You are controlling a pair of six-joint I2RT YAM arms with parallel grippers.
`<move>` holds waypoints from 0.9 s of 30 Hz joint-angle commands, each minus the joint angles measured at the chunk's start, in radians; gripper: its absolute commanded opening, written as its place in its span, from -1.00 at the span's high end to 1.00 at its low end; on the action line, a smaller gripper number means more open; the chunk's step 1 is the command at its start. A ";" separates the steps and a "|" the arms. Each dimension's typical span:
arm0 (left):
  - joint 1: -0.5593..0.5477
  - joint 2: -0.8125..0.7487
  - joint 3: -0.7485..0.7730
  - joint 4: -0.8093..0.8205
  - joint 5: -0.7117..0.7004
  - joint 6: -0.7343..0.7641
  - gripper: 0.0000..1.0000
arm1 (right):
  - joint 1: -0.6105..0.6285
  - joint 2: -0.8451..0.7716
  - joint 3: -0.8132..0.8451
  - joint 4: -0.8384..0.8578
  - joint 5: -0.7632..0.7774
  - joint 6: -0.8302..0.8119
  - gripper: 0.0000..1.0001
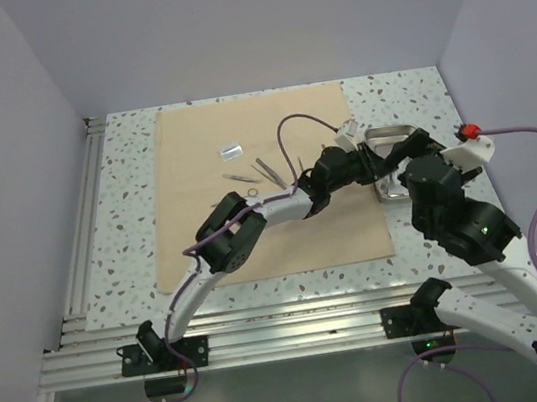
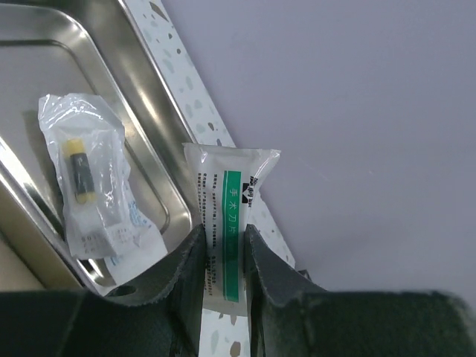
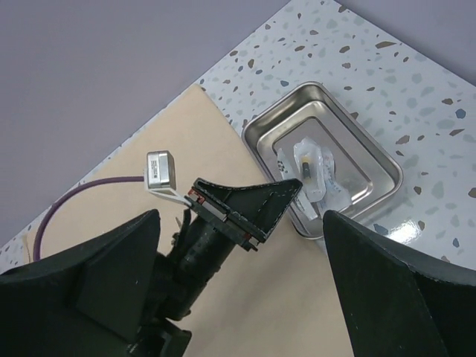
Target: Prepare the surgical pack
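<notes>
My left gripper (image 2: 225,245) is shut on a white packet with a green stripe (image 2: 227,216), held on edge just past the rim of the steel tray (image 2: 152,123). Two clear packets lie inside that tray. From above, the left gripper (image 1: 368,159) reaches over the right edge of the tan cloth (image 1: 252,224) to the tray (image 1: 389,129). My right gripper (image 3: 240,216) hangs open above the left gripper's fingers (image 3: 245,204), near the tray (image 3: 362,132) and its clear packets (image 3: 316,175). Nothing lies between its jaws.
On the cloth's upper middle lie a small packet (image 1: 231,150), slim metal instruments (image 1: 266,168) and scissors (image 1: 250,194). The left arm's purple cable (image 1: 288,127) loops over the cloth. Walls close the table on three sides; an aluminium rail (image 1: 84,249) runs along its left.
</notes>
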 commanded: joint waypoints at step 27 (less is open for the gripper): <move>0.271 -0.499 -0.281 -0.453 -0.190 0.446 -0.78 | -0.005 -0.006 -0.045 0.187 -0.172 -0.241 -0.93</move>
